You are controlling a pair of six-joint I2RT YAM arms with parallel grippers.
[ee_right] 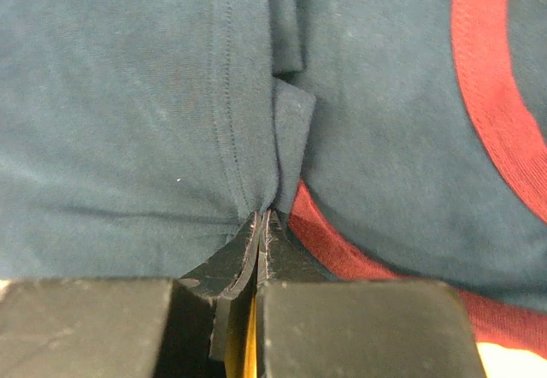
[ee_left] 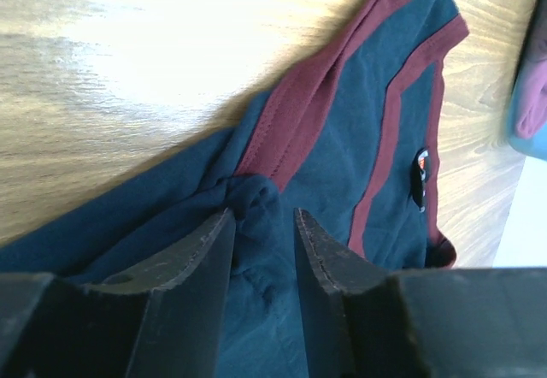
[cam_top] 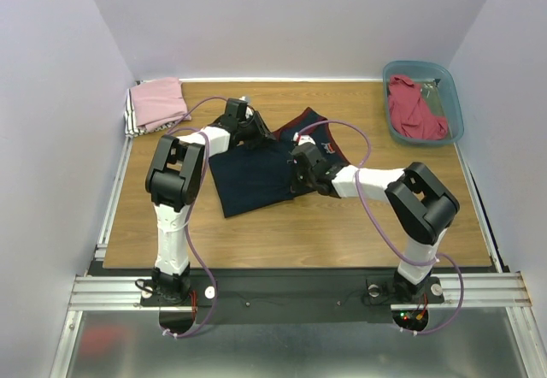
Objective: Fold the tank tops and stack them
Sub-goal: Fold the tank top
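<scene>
The left claw, inboard of the pink top folded at the worktop's far-left corner, stands slack. Its fingers are parted around a bunched ridge of the navy jersey, which lies mid-worktop toward the far edge. That ridge could snag a finger when the claw lifts and drag the fold askew. The right claw is clenched on a thin pleat of the same jersey beside its maroon trim. With the other side free, a pull here could swing the cloth or slip off so small a bite. The red top lies in the teal bin at the far-right corner.
</scene>
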